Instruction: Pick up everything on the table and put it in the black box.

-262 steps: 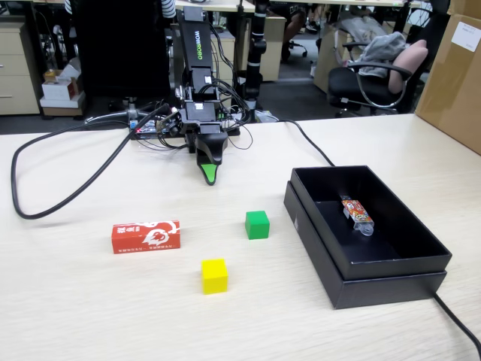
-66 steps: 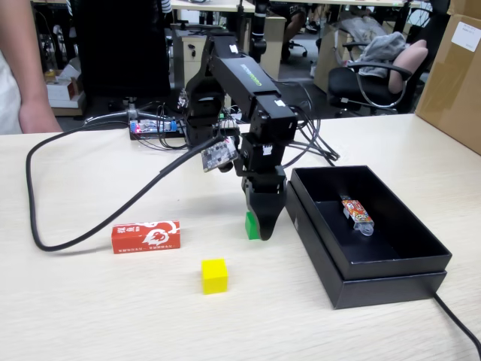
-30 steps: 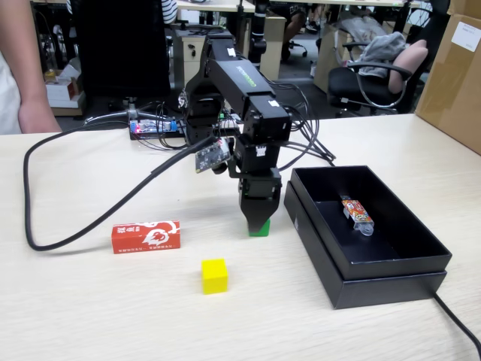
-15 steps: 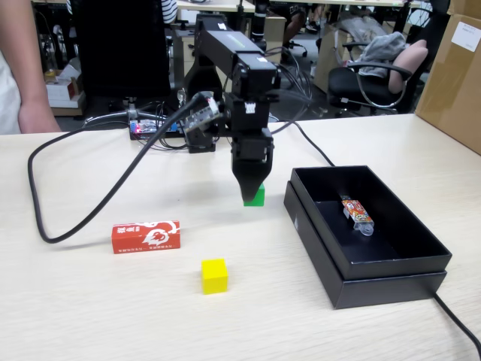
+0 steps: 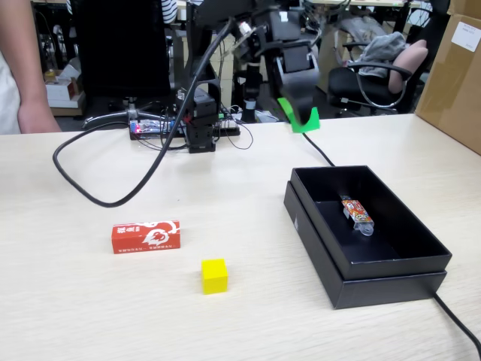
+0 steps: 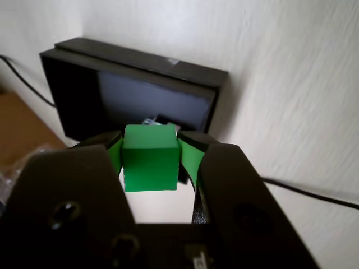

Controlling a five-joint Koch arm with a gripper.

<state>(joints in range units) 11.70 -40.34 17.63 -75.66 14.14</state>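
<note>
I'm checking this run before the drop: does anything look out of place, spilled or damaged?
Nothing is spilled or damaged. The claw holds the green cube squarely, above the table. The one odd item is a small orange-patterned packet already lying inside the black box. The red carton and yellow cube rest flat.

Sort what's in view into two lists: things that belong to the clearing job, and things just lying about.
Belonging to the job:
- small green cube, clamped in the gripper jaws, raised off the table
- small yellow cube
- red rectangular carton with white print
- shallow matte black cardboard box

Just lying about:
- orange-patterned wrapped packet, already in the box
- black cable
- brown cardboard carton
</note>
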